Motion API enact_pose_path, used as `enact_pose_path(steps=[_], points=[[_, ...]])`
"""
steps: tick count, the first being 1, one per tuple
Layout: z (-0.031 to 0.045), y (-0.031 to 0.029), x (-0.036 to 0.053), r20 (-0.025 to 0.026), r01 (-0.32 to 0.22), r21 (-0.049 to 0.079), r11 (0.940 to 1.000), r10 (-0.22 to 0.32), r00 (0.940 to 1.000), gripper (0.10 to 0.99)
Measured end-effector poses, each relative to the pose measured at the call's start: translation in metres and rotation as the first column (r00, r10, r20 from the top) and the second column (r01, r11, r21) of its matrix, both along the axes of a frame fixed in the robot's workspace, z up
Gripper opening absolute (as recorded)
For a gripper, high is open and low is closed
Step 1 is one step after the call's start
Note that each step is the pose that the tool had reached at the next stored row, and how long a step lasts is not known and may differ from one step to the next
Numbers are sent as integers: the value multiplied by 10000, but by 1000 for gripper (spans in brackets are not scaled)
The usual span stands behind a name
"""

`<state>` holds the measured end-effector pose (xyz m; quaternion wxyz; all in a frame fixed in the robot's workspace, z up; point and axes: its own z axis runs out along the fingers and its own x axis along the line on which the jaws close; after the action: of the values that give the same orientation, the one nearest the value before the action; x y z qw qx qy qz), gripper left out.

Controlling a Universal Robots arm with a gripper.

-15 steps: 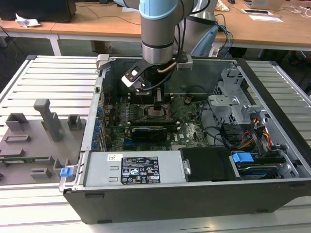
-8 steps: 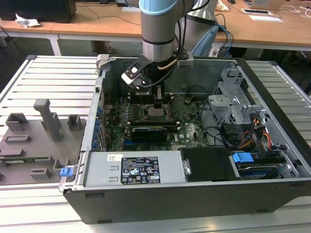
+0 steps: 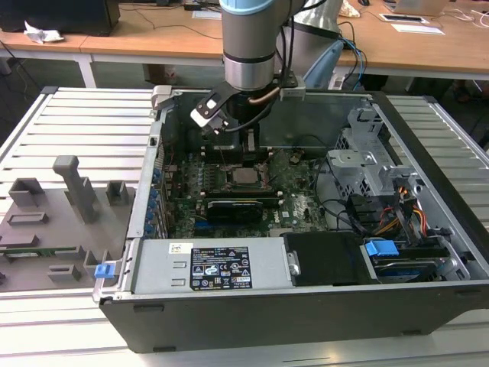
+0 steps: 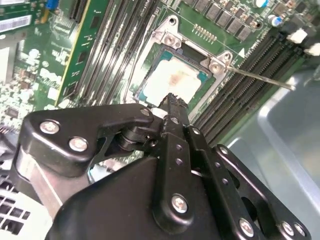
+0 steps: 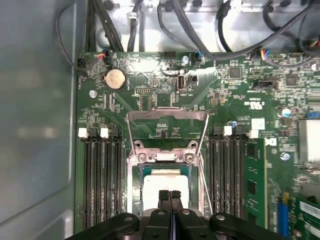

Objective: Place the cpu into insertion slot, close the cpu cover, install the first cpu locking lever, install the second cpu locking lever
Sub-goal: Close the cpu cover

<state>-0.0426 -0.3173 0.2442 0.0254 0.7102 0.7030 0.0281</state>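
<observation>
Black linkage bars of the gripper (image 4: 172,102) are crowding the foreground in both wrist views, and they are narrowing to two slim fingers (image 5: 164,196) that are pressing flat against each other with nothing visible between them. Their tips are pointing at the cpu (image 5: 159,181), which is lying flat in its socket, silvery-tan top facing up. Whether the tips are touching that top or hanging just above it cannot be told.

In the first wrist view, the cpu cover (image 5: 167,115) is standing swung open from its hinge at the socket's edge, and green board is showing through its central opening. A thin locking lever (image 5: 204,175) is slanting along one side of the socket, unlatched. In the second wrist view a lever rod (image 4: 265,80) is sticking out from the socket's corner over the memory slots (image 4: 240,85).

In the exterior view, the arm (image 3: 248,46) is reaching straight down from above into the open computer case (image 3: 306,313), its wrist vertical and the gripper (image 3: 248,153) hanging directly over the cpu (image 3: 244,177) near the middle of the motherboard (image 3: 298,199). A grey power supply (image 3: 206,264) is sitting along the case's near wall. A grey fixture tray (image 3: 46,229) is lying outside the case, at the exterior view's left.
</observation>
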Motion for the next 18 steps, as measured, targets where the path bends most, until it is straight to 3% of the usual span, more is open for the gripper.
enact_pose_path(steps=[2,3,4,6,7,11,18], points=[[107,1,0,0,-1,-13,10000,1,10000,106],[250,2,0,2,0,-21,10000,0,10000,106],[251,-18,36,-23,1,-16,10000,-1,10000,106],[251,-18,229,-181,-53,-16,10000,53,9998,106],[251,-19,271,-211,-94,-15,10000,94,9997,106],[247,-17,386,-231,-665,-14,9978,664,9975,106],[239,17,523,-301,-682,-11,9977,681,9972,106]])
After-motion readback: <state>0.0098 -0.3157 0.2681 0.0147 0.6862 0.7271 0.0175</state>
